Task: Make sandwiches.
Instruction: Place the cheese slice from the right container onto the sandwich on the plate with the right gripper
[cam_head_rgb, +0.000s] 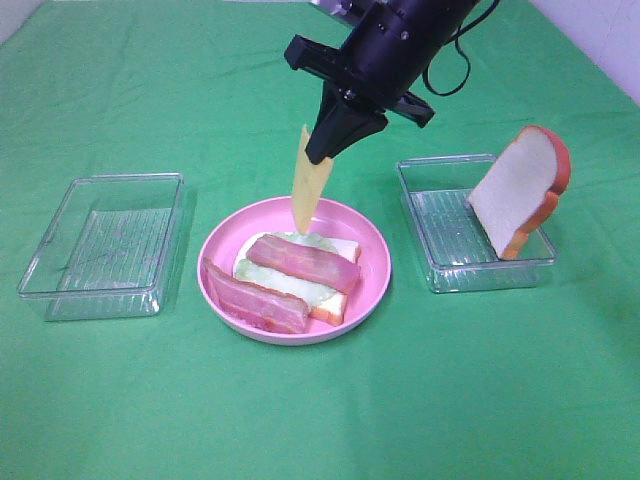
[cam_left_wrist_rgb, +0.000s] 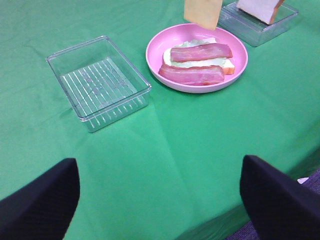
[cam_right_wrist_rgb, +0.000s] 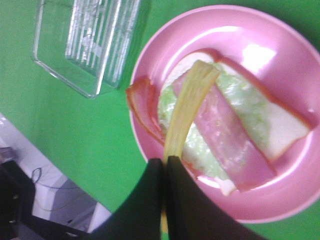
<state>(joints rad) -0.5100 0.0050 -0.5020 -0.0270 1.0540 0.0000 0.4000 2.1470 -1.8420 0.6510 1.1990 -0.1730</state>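
Observation:
On the pink plate (cam_head_rgb: 375, 262) lies the open sandwich: a bread slice (cam_head_rgb: 345, 249) topped with pale lettuce (cam_head_rgb: 285, 281) and a bacon strip (cam_head_rgb: 302, 262). A second bacon strip (cam_head_rgb: 255, 298) rests along its front-left edge, partly on the plate. My right gripper (cam_head_rgb: 325, 152) hovers above the plate's far side, shut on a yellow cheese slice (cam_head_rgb: 306, 190) that hangs down over the stack, edge-on in the right wrist view (cam_right_wrist_rgb: 187, 110). My left gripper (cam_left_wrist_rgb: 160, 210) is open over bare cloth near the table's front, its fingers (cam_left_wrist_rgb: 37, 205) wide apart, well short of the plate (cam_left_wrist_rgb: 155, 55).
An empty clear tray (cam_head_rgb: 105, 245) stands left of the plate. A second clear tray (cam_head_rgb: 440, 215) on the right holds another bread slice (cam_head_rgb: 520, 190) leaning upright against its far corner. Green cloth covers the table; its front edge shows in the left wrist view.

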